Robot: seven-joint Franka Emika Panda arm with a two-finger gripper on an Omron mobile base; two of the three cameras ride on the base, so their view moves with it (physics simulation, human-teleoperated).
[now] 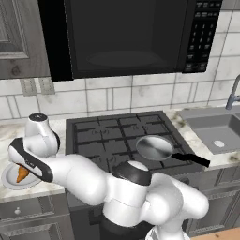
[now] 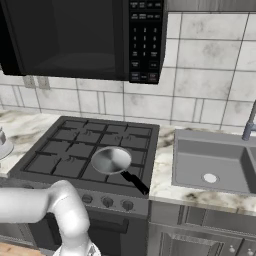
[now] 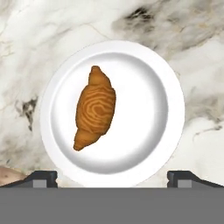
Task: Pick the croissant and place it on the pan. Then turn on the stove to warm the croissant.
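Hovered above the plate (image 3: 168, 83) with gripper (image 3: 112, 178) spread wide, empty — croissant (image 3: 95, 108) lay on plate, left of centre — pan (image 1: 154, 147) sat apart, on stove (image 1: 101, 136).

Croissant (image 3: 95, 108) orange-brown, darker swirl grain. Plate (image 3: 148, 65) white under my tool. Worktop (image 3: 35, 39) white marble, grey-black veins. Pan (image 1: 154, 148) shiny silver, black handle. Stove (image 1: 101, 136) dark grey, black grates. Microwave (image 1: 126, 35) black. Sink (image 2: 215, 160) grey.
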